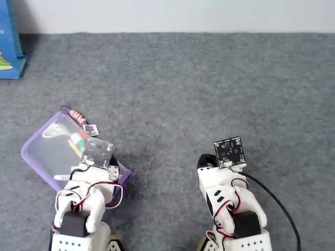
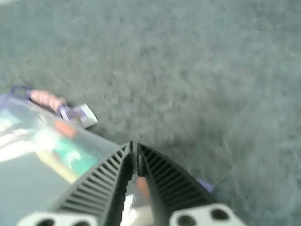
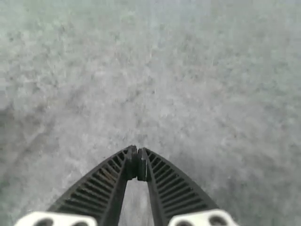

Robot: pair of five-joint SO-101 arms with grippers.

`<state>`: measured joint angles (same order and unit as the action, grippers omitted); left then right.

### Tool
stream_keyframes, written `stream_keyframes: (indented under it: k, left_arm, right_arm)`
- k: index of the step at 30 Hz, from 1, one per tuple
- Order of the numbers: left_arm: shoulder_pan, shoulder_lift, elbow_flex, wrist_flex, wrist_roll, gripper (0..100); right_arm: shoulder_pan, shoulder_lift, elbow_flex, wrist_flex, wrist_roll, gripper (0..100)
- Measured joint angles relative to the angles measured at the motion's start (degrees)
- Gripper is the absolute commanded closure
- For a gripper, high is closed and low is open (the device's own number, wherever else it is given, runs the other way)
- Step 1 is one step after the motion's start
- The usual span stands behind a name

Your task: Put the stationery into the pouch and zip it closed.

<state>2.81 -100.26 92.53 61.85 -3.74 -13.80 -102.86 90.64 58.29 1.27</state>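
Purple-edged pouch (image 1: 47, 146) lies diagonally, zip pull (image 1: 78, 115) at its far corner. The left arm (image 1: 86, 206) hangs over it, right arm (image 1: 230, 201) alongside; both jaws pressed together.

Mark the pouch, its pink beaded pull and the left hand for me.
pouch (image 1: 43, 156), high view, on its bare clear face near the purple rim.
pink beaded pull (image 2: 45, 99), left wrist view, on the middle beads.
left hand (image 2: 134, 150), left wrist view, midway between its shut fingertips.
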Motion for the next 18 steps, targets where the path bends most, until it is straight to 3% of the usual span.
stream_keyframes:
  k: [9,18]
  left_arm:
    - [0.00,0.18,4.75,-2.64,0.00,99]
    - [0.09,-0.53,4.75,3.87,-0.26,99]
  right_arm:
    - [-0.09,0.00,4.75,0.35,0.09,98.3]
    - [-0.18,0.00,4.75,7.74,0.09,98.7]
